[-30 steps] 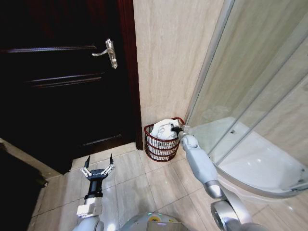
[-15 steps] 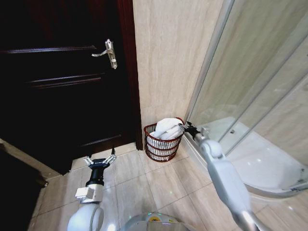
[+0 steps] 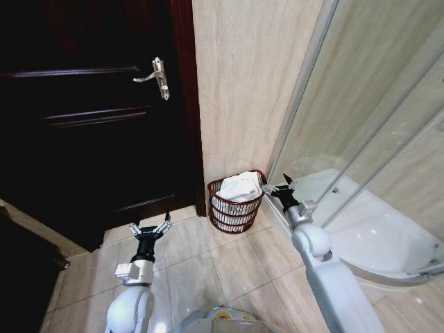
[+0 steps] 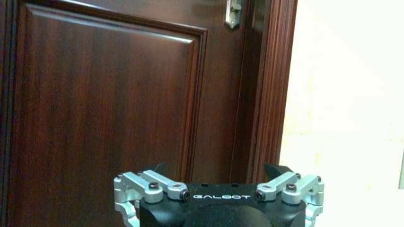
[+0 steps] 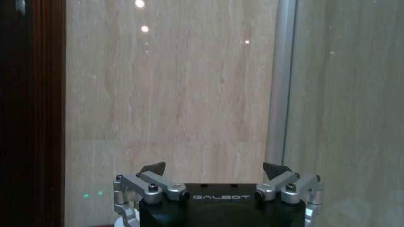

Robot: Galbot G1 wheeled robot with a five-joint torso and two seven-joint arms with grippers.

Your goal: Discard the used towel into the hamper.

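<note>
The hamper [image 3: 235, 205] stands on the tiled floor [image 3: 208, 263] at the foot of the beige wall [image 3: 243, 83], between the dark door [image 3: 90, 118] and the glass shower screen [image 3: 361, 118]. The white towel [image 3: 241, 186] lies bunched inside the hamper, heaped a little above its rim. The right gripper [image 3: 278, 185] hangs just beside the hamper, on its shower side, well above rim height, with its fingers spread apart and nothing between them; it seems to be clear of the towel, though the head view is too distant to be sure. In the right wrist view that gripper [image 5: 214, 169] faces the wall with its fingertips apart. The left gripper [image 3: 150, 227] is well above the floor, well away from the hamper on its door side, fingers also spread and empty; in its wrist view [image 4: 215, 169] it points at the door panel
</note>
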